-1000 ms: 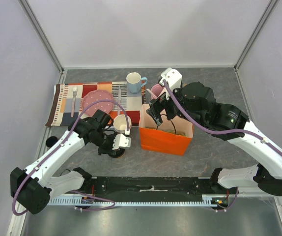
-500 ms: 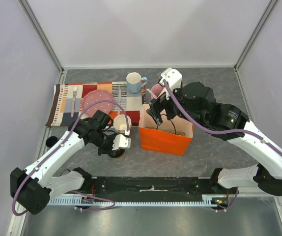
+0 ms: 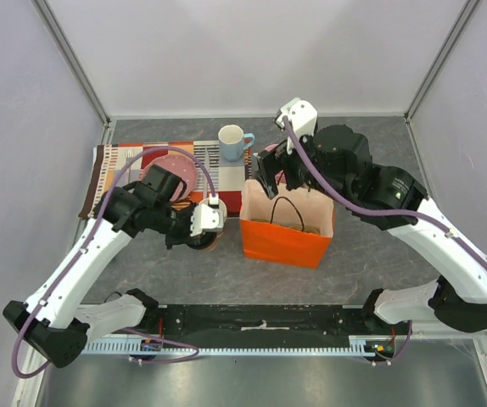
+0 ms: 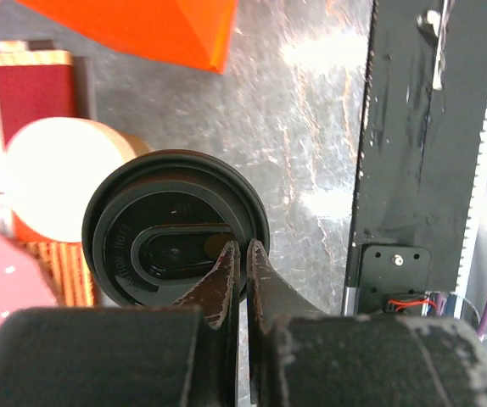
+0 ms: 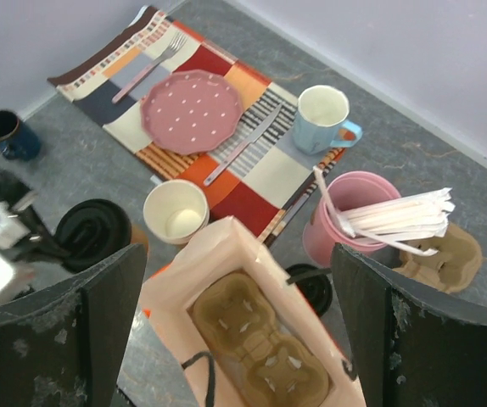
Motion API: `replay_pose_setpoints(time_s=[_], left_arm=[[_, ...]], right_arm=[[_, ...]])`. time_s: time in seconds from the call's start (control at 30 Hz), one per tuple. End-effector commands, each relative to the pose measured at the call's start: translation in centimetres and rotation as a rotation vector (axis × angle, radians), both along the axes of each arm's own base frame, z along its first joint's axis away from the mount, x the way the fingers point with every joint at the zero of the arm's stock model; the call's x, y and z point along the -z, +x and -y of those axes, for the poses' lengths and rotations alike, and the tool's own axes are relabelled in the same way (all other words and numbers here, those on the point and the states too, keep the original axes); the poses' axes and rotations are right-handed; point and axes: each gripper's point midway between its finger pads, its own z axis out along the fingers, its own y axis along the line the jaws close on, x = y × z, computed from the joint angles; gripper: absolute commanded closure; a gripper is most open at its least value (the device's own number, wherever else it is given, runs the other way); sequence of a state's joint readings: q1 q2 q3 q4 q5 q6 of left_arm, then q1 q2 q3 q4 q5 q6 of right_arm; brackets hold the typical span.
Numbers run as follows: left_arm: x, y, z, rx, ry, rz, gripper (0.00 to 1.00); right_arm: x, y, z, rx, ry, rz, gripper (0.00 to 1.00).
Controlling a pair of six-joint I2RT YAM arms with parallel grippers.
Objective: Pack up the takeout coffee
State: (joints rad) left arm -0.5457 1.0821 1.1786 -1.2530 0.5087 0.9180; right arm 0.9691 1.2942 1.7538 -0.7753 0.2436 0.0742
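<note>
The takeout coffee [image 4: 176,229], a brown paper cup with a black dome lid, hangs above the table left of the orange bag [image 3: 282,242]. It also shows in the right wrist view [image 5: 95,231]. My left gripper [image 4: 243,246] is shut on the rim of its lid, reaching in from the left in the top view [image 3: 207,222]. My right gripper [image 5: 239,254] is open and empty, hovering above the bag's open mouth [image 3: 269,174]. A brown cup carrier [image 5: 265,343] lies inside the bag.
A lidless paper cup [image 5: 176,212] stands right beside the coffee. Behind are a patchwork mat [image 3: 108,170] with pink plate [image 3: 169,174], fork and knife, a light-blue mug [image 3: 233,142], a pink cup of straws [image 5: 345,220], a spare black lid [image 5: 311,288] and a dark mug [image 5: 6,136].
My left arm has risen and swung and its gripper has lifted the coffee off the table, now pinching the lid's rim. My right gripper has lifted up and back from the bag.
</note>
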Motion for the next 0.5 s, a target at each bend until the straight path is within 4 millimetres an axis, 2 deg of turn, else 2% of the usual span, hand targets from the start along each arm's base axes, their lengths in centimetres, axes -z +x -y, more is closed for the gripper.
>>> replay_pose_setpoints(time_s=[0.0, 0.07, 0.1, 0.17, 0.2, 0.23, 0.27, 0.33, 0.37, 0.43, 0.47], left_arm=[[-5.0, 0.1, -0.1, -0.12, -0.041, 0.013, 0.98], [-6.7, 0.7, 0.0, -0.152, -0.051, 0.034, 0.98], [-8.7, 1.2, 0.2, -0.179, -0.081, 0.067, 0.98], [-10.4, 2.3, 0.6, -0.21, -0.099, 0.093, 0.98], [-12.7, 2.8, 0.9, -0.233, -0.143, 0.133, 0.98], [-13.7, 3.2, 1.2, -0.245, -0.162, 0.146, 0.98], [-15.9, 3.5, 1.5, -0.261, -0.206, 0.178, 0.98], [-17.3, 4.3, 2.5, -0.258, -0.235, 0.174, 0.98], [-19.6, 4.4, 2.8, -0.257, -0.286, 0.208, 0.98], [-20.6, 4.8, 4.1, -0.237, -0.311, 0.19, 0.98], [-22.2, 4.4, 4.7, -0.21, -0.345, 0.214, 0.98]], right_arm=[[-3.6, 2.0, 0.9, 0.083, 0.095, 0.037, 0.02], [-3.9, 3.3, 1.5, 0.127, 0.113, 0.028, 0.02], [-4.4, 3.6, 1.7, 0.144, 0.135, 0.027, 0.02], [-4.3, 4.9, 2.3, 0.184, 0.139, 0.021, 0.02], [-4.2, 5.4, 2.7, 0.205, 0.14, 0.016, 0.02], [-4.1, 5.6, 2.8, 0.213, 0.142, 0.013, 0.02], [-3.8, 5.8, 2.8, 0.216, 0.136, 0.009, 0.02], [-3.3, 6.0, 3.0, 0.227, 0.132, -0.004, 0.02], [-3.2, 5.9, 3.0, 0.226, 0.135, -0.007, 0.02], [-2.7, 5.8, 3.7, 0.255, 0.136, -0.018, 0.02], [-2.5, 5.8, 3.9, 0.266, 0.139, -0.021, 0.02]])
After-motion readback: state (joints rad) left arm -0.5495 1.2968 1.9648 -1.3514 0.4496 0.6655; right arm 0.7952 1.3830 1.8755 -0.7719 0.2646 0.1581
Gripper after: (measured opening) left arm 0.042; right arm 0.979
